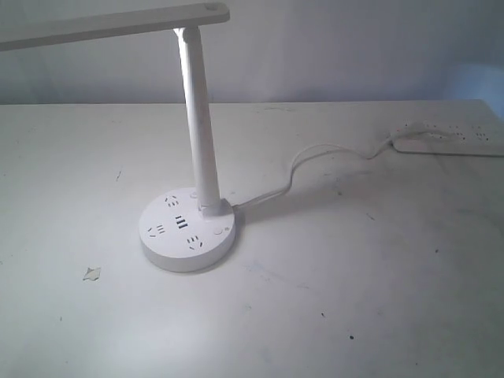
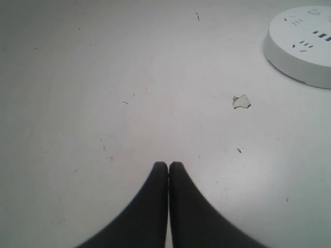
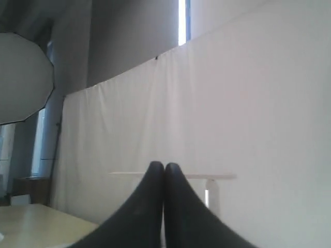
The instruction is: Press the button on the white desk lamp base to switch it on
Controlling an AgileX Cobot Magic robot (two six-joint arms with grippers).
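White desk lamp base [image 1: 189,228]: round puck standing on the white table [image 1: 354,299], left of centre in the exterior view, top dotted with dark sockets and slots. Slim column [image 1: 201,126] upright from the base's rear edge, carrying the long flat head [image 1: 110,24] out to the left. Thin white cord [image 1: 315,157] curling from the base rightward to the power strip [image 1: 453,138] lying flat near the table's far right edge. Small torn scrap [image 1: 92,273] on the table, near the base on its left but apart from it. Left gripper [image 2: 168,165]: dark fingers pressed together on nothing, over bare table, well apart from base and scrap. Right gripper [image 3: 164,165]: fingers likewise closed and empty, raised and facing a white backdrop [image 3: 248,103], lamp head just visible beyond the fingertips.
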